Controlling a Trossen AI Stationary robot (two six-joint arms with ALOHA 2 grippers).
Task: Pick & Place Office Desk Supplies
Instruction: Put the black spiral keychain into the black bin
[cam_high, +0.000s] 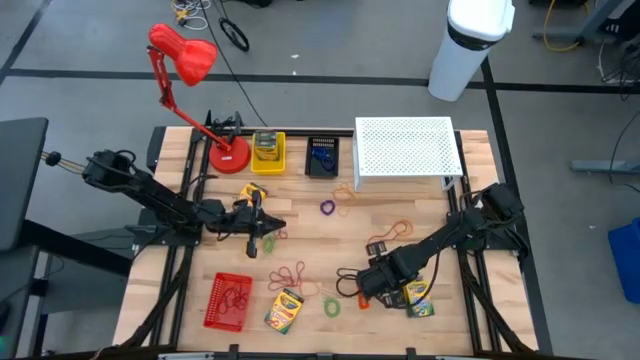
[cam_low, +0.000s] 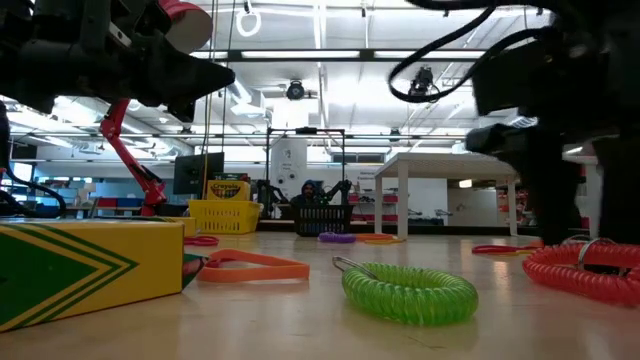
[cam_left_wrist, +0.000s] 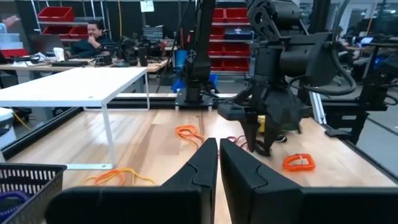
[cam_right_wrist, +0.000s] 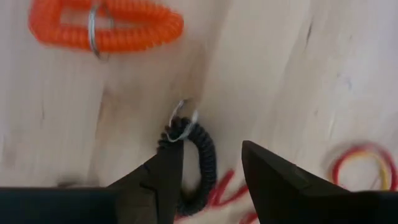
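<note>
A: Table is light wood planks w/ visible grain. On it: white perforated metal riser at the back, red desk lamp back left, red mesh tray front left w/ thin red bands inside.

B: Supplies?

A: Crayon boxes, flat cardboard, yellow-green: one beside the red tray, one by the right arm, one standing in a yellow basket at the back. Green coil loop just right of the front box, springy plastic w/ metal ring. Orange coil loop same type. Purple loop mid-table. Thin red-orange rubber bands in a loose tangle near front centre.

B: Right gripper?

A: Right gripper low over the wood, front right, fingers apart, nothing clamped. Black coil loop w/ metal ring lies on the table between the fingers; contact w/ a fingertip can't tell.

B: Left?

A: Left gripper mid-left above the table, fingers pressed together, holding nothing visible.
</note>
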